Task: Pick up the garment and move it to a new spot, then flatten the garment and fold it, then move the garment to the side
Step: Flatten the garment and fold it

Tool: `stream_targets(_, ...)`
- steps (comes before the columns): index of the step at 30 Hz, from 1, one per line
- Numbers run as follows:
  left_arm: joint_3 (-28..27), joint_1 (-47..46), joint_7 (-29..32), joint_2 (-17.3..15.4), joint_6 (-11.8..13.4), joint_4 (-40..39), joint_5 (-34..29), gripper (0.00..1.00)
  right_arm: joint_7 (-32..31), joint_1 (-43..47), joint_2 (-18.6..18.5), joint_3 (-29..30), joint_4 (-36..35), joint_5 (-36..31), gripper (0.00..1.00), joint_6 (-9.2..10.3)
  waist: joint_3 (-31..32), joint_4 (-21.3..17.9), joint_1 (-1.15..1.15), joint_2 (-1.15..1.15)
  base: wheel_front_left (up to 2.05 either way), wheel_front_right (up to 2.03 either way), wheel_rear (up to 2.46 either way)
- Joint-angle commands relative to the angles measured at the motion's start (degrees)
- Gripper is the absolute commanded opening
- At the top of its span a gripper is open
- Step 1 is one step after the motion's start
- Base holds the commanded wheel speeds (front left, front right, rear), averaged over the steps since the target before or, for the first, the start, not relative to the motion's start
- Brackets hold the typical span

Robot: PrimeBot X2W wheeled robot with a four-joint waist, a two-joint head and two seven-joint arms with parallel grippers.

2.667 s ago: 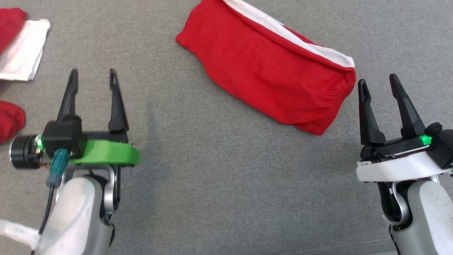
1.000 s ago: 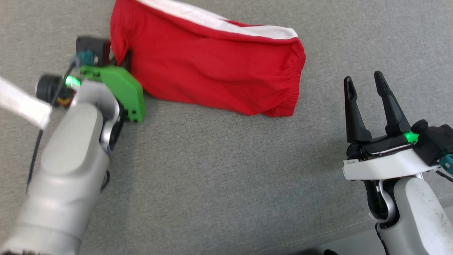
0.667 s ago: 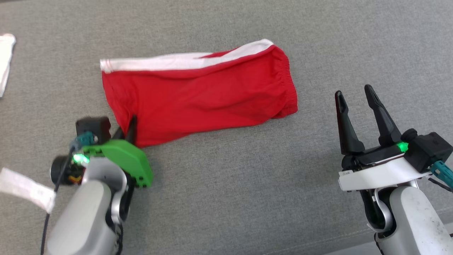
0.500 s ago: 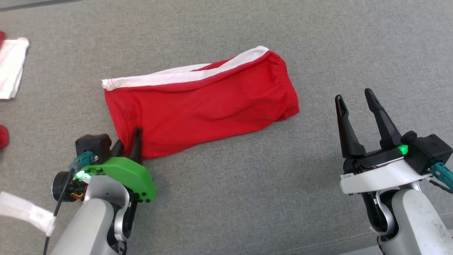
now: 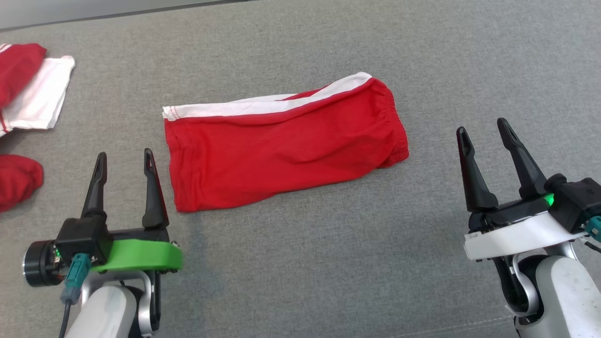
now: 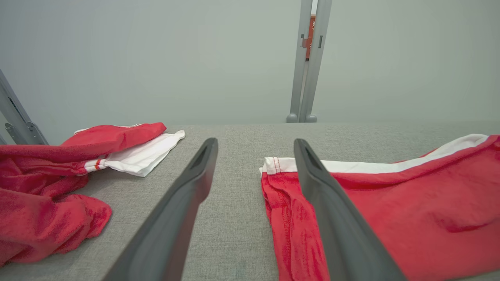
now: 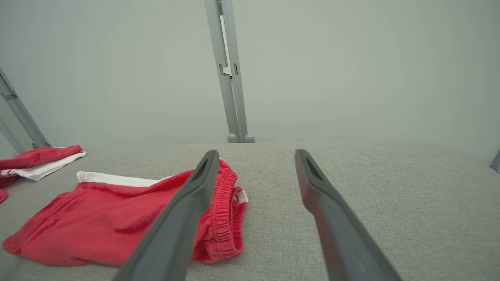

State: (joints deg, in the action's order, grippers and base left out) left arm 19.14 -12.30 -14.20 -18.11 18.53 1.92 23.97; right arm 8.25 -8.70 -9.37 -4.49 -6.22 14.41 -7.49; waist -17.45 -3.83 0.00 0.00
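Head view: my left pincer (image 5: 124, 154) and right pincer (image 5: 482, 126) are both open, the shorts (image 5: 286, 150) lie between them, so I think I should pinch both ends and pull softly flat.

Bright, even, diffuse light from above, leaving only a faint soft shadow on the grey counter (image 5: 206, 267) at the lower left of the head view; focus is sharp throughout, save the near jaws, softened and stretched toward the bottom edge of both wide-angle wrist views.
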Motion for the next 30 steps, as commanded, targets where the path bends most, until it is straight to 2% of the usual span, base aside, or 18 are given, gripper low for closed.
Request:
stream_targets(1, -0.2, 1.2, -0.4, -0.7, 0.2, -0.8, -0.7, 1.0, -0.4, 0.6, -0.1, 0.3, -0.6, -0.3, 1.0, -0.01, 0.4, 0.4, 0.0, 0.0, 0.0, 0.0, 0.0)
stream_targets(12, 0.6, 1.9, -0.1, -1.6, -0.8, -3.4, -1.3, 1.0, -2.0, 1.5, -0.3, 1.8, -1.0, 0.0, 1.0, -0.01, -0.2, 1.7, 0.0, 0.0, 0.0, 0.0, 0.0)
stream_targets(19, 2.5, -2.3, 0.0, -0.7, -1.7, -4.5, -2.5, 1.0, -3.6, -1.3, -1.9, 2.5, 0.0, -0.1, 1.0, -0.01, -4.1, 5.3, 0.0, 0.0, 0.0, 0.0, 0.0)
stream_targets(24, 3.4, -5.2, -0.5, 0.6, -2.3, -4.7, -3.6, 1.0, -5.7, -6.2, -3.5, -0.5, 4.5, 0.6, 1.0, -0.01, -7.1, 8.3, 0.0, 0.0, 0.0, 0.0, 0.0)
stream_targets(30, 3.8, -7.4, -0.9, 2.0, -2.8, -4.6, -4.9, 1.0, -8.5, -12.6, -4.1, -2.4, 14.7, -0.2, 1.0, 0.0, -9.0, 10.9, 0.0, 0.0, 0.0, 0.0, 0.0)
